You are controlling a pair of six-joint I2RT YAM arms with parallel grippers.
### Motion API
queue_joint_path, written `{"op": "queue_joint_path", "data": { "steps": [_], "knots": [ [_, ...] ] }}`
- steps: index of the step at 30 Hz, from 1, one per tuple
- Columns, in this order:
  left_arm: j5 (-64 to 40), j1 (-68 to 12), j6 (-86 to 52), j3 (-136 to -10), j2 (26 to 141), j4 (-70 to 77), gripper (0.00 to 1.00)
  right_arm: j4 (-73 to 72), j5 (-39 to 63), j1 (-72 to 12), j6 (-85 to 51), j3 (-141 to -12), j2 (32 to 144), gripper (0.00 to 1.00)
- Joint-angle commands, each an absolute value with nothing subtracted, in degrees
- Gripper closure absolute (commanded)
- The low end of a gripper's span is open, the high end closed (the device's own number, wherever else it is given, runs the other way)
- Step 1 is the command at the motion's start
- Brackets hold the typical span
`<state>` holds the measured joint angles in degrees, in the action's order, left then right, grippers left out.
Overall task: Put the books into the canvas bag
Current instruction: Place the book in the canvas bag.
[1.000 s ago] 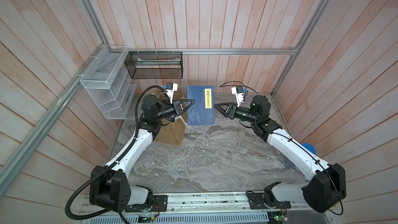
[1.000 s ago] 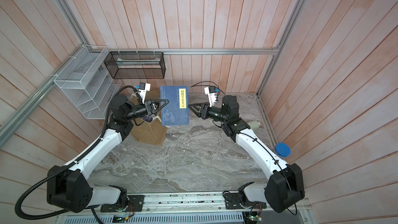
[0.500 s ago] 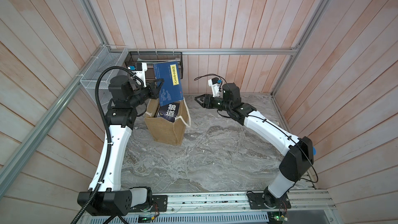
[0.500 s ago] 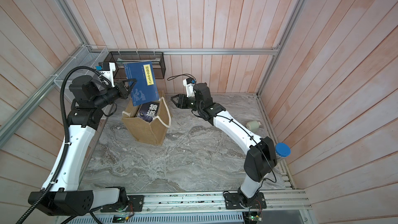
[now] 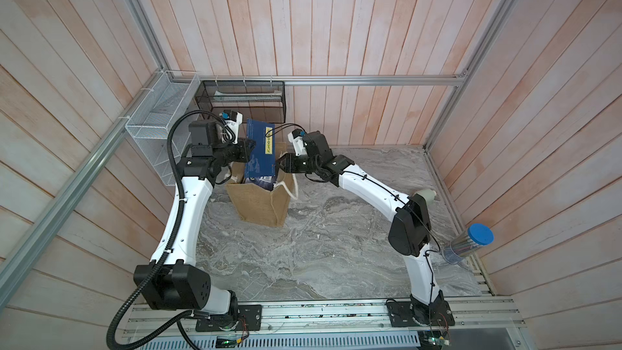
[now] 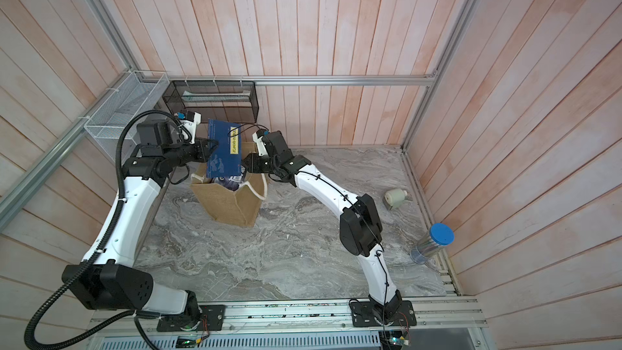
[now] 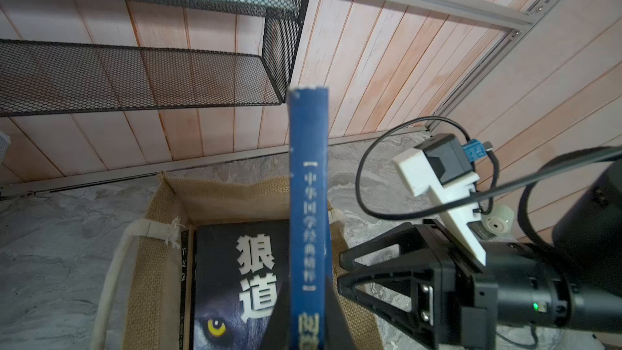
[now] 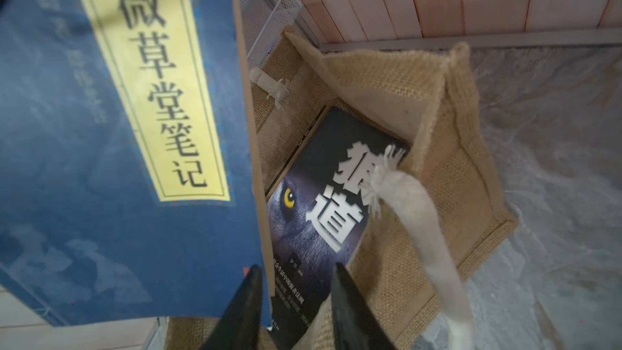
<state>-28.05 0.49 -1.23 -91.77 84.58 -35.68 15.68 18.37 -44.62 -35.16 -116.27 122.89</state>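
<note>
Left gripper [image 7: 308, 297] pinches navy book [image 5: 261, 149] over canvas bag [image 5: 262, 203]; right wrist view shows right gripper [image 8: 296, 265] spread, straddling book's corner.

White links [image 5: 188, 217], black joints [image 5: 409, 227], ribbed conduit [image 5: 170, 149], triangular black right pincer [image 7: 340, 268].

The walls [image 5: 336, 11] are pale pink wood planks. Shiny metal bars [image 5: 370, 79] run along them. The floor [image 5: 319, 247] is grey stone with wavy lines. A white wire basket [image 5: 158, 112] and a black mesh shelf [image 5: 242, 106] hang in the back corner. A clear tube with a blue lid [image 5: 471, 240] stands by the side wall.
</note>
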Motion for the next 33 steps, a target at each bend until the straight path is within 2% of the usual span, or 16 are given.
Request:
{"op": "queue_joint_path", "data": {
  "steps": [1, 3, 4, 16, 17, 18, 20, 23, 29, 31, 33],
  "knots": [
    [-29.2, 0.9, 1.8, -93.6, 87.0, -39.2, 1.0, 16.8, 18.0, -44.8, -34.8, -118.0, 123.2, 0.84],
    [-29.7, 0.9, 2.2, -94.5, 88.5, -41.5, 1.0, 15.7, 18.1, -44.6, -35.0, -117.5, 123.0, 0.98],
    [-29.8, 0.9, 2.3, -94.7, 89.0, -42.3, 1.0, 15.3, 18.1, -44.5, -34.8, -117.5, 123.0, 1.0],
    [-35.0, 0.9, 2.3, -95.4, 94.5, -46.2, 1.0, 19.8, 17.7, -41.0, -32.5, -121.7, 123.5, 1.0],
    [-35.5, 0.8, 2.5, -96.1, 95.6, -47.2, 1.0, 19.1, 18.5, -41.0, -32.7, -121.2, 123.4, 0.95],
    [-35.9, 0.9, 2.8, -96.7, 96.6, -48.2, 1.0, 18.2, 19.4, -41.0, -33.5, -120.5, 123.3, 0.85],
    [-36.5, 0.9, 3.8, -97.5, 98.3, -50.2, 1.0, 15.5, 21.8, -41.3, -35.9, -118.3, 123.0, 0.73],
    [-35.7, 0.9, 5.1, -97.4, 100.2, -51.7, 1.0, 13.0, 22.5, -42.7, -37.0, -116.3, 122.8, 0.64],
    [-31.5, 0.8, 6.3, -100.9, 104.8, -53.5, 1.0, 17.2, 22.6, -44.1, -36.6, -121.0, 126.9, 0.63],
    [-29.3, 0.9, 6.3, -101.8, 105.6, -53.4, 0.95, 19.5, 22.3, -44.1, -35.6, -123.2, 128.0, 0.67],
    [-27.2, 0.9, 6.2, -102.7, 106.0, -53.2, 0.85, 20.3, 21.6, -44.1, -34.9, -124.1, 128.3, 0.72]
  ]
}}
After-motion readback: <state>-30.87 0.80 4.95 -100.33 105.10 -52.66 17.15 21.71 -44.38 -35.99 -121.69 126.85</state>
